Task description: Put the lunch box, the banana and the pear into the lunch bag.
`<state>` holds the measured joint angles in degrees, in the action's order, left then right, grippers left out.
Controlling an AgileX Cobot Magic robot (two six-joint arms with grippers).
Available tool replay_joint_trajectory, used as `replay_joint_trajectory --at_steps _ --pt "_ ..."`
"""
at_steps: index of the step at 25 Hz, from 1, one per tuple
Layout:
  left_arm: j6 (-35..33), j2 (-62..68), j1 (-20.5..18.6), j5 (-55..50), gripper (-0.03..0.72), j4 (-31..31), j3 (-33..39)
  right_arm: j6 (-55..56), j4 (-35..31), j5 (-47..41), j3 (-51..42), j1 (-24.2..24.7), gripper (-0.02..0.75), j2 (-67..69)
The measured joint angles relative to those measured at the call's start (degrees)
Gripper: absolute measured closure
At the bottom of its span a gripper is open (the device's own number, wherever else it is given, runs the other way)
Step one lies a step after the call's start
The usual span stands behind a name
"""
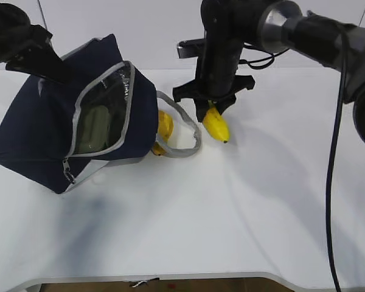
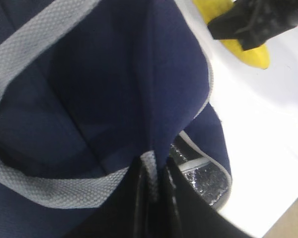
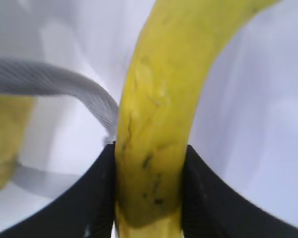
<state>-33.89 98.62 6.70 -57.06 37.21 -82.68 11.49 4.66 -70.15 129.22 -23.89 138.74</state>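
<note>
Exterior view: lunch bag (image 1: 42, 131) lies tilted on the white table (image 1: 243, 207), zipper open, the lunch box (image 1: 96, 128) visible inside against the silvery lining. Pear (image 1: 164, 126) sits just beside the bag, within the loop of the grey strap handle (image 1: 185, 131). Right gripper (image 3: 149, 193) is clamped on the banana (image 1: 216, 126), its tip near the table. Left gripper (image 2: 154, 193) pinches the bag's fabric and strap, jaws nearly closed.

White table (image 1: 231, 213), pale wall (image 1: 140, 24) behind, brown floor strip (image 1: 201, 285) below
</note>
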Motion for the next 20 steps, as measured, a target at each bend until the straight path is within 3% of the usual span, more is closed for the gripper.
replay_joint_trajectory --at_steps 5,8,14,20 --pt "2.7 0.0 0.0 2.0 0.662 -1.1 0.0 -2.8 -4.7 -0.2 3.3 0.0 0.461 -2.9" --pt "5.3 0.0 0.0 3.7 0.662 -1.2 0.0 -4.8 -10.8 -0.6 3.5 0.0 0.461 -5.6" --pt "10.2 0.0 0.0 5.5 0.662 -3.3 0.0 -12.6 -32.2 -1.3 3.8 0.0 0.461 -7.4" --pt "12.4 0.0 0.0 6.7 0.662 -3.6 0.0 -15.0 -44.2 -1.4 3.8 -0.1 0.461 -7.4"
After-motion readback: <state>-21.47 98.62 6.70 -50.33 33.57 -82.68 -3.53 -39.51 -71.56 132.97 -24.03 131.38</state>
